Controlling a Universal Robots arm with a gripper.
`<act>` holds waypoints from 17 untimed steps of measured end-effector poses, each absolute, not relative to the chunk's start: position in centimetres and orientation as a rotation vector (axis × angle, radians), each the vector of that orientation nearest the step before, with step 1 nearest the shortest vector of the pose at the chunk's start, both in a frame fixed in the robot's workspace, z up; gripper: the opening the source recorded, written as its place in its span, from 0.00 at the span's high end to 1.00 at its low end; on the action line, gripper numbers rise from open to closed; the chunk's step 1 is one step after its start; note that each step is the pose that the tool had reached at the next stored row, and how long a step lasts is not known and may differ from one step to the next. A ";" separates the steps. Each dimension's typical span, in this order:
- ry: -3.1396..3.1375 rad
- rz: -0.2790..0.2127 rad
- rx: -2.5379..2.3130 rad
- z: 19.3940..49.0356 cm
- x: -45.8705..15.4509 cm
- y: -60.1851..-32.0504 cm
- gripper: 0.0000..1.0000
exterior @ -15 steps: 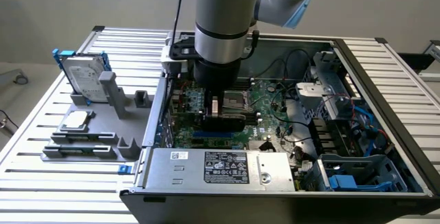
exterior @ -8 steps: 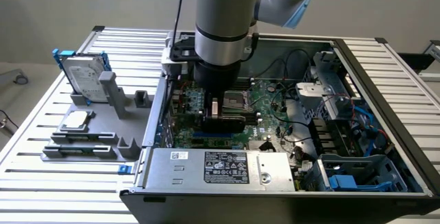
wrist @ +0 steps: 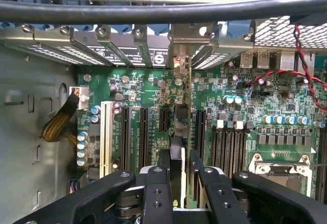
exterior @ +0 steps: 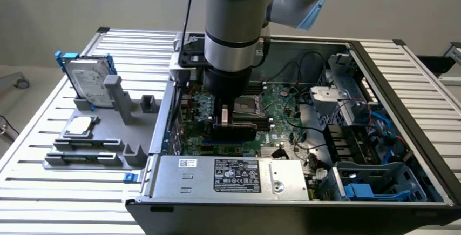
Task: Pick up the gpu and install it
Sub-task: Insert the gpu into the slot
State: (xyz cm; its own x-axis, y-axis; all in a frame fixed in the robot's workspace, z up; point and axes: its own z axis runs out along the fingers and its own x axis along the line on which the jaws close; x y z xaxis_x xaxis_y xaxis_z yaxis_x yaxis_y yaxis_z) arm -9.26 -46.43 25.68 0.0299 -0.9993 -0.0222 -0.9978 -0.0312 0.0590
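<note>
One step left: install. Holding the gpu (wrist: 180, 124) edge-on in the gripper (wrist: 180, 157), closed partway onto the card, down inside the case (exterior: 402, 119) just above the motherboard (wrist: 245, 106) and in line with the black expansion slots (wrist: 144, 132); can't tell whether seated yet. Calls for keeping the card upright, edge square and centred over its slot, then a straight, even press down.

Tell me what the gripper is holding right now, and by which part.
The gripper holds the gpu, seen edge-on above the motherboard, with its fingers pressed on the card's two flat faces near its upper edge.
</note>
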 end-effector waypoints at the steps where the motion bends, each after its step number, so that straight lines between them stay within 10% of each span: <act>1: -2.169 -0.089 2.234 25.6 -9.3 -46.4 0.74; 12: -2.172 -0.089 2.232 25.4 -9.3 -46.4 0.73; 17: -2.172 -0.090 2.230 26.3 -9.3 -46.4 0.48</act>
State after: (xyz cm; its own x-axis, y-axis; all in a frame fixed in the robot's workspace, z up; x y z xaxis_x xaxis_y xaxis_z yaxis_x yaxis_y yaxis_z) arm -9.25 -46.43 26.35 0.0258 -0.9994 -0.0223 -0.9979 -0.0271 0.0595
